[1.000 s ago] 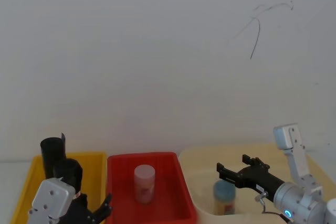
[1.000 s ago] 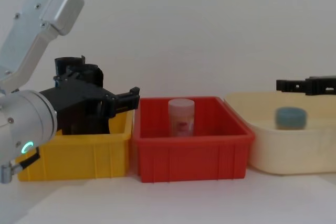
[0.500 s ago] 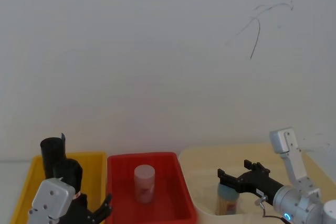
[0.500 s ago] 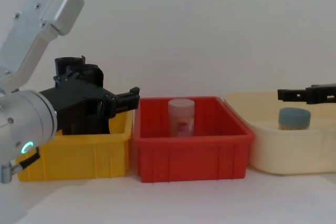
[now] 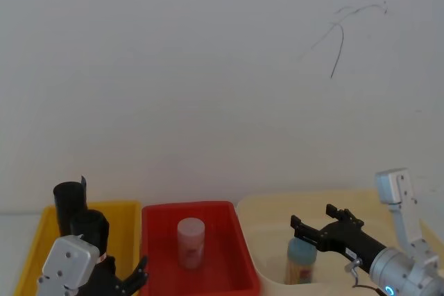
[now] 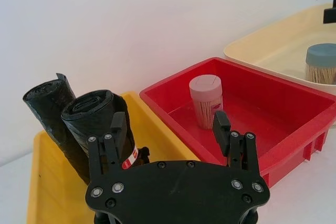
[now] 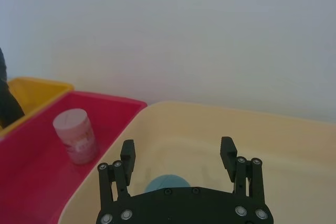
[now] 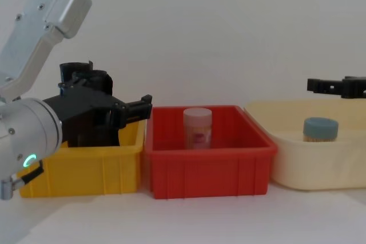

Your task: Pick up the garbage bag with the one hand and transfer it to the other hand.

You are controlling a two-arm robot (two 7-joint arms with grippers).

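The garbage bag (image 6: 97, 121), a thick black glossy roll with a red-and-white label, leans upright in the yellow bin (image 6: 44, 182), next to a thinner black roll (image 6: 46, 109). In the head view the garbage bag (image 5: 94, 228) stands in front of the thin roll (image 5: 68, 202). My left gripper (image 6: 169, 124) hovers open over the yellow bin's near side, one finger just in front of the bag and nothing between the fingers. In the chest view the left gripper (image 8: 114, 107) hides most of the bag. My right gripper (image 7: 177, 148) hangs open above the cream bin (image 7: 294, 145).
A red bin (image 8: 209, 170) in the middle holds a pale pink-lidded jar (image 8: 197, 127). The cream bin (image 8: 320, 164) on the right holds a blue-lidded jar (image 8: 320, 128) below the right gripper (image 8: 323, 86). A white wall rises close behind the bins.
The right gripper dipped toward the blue-lidded jar, then rose and drew back slightly to the right. The left arm and the rolls have not moved.
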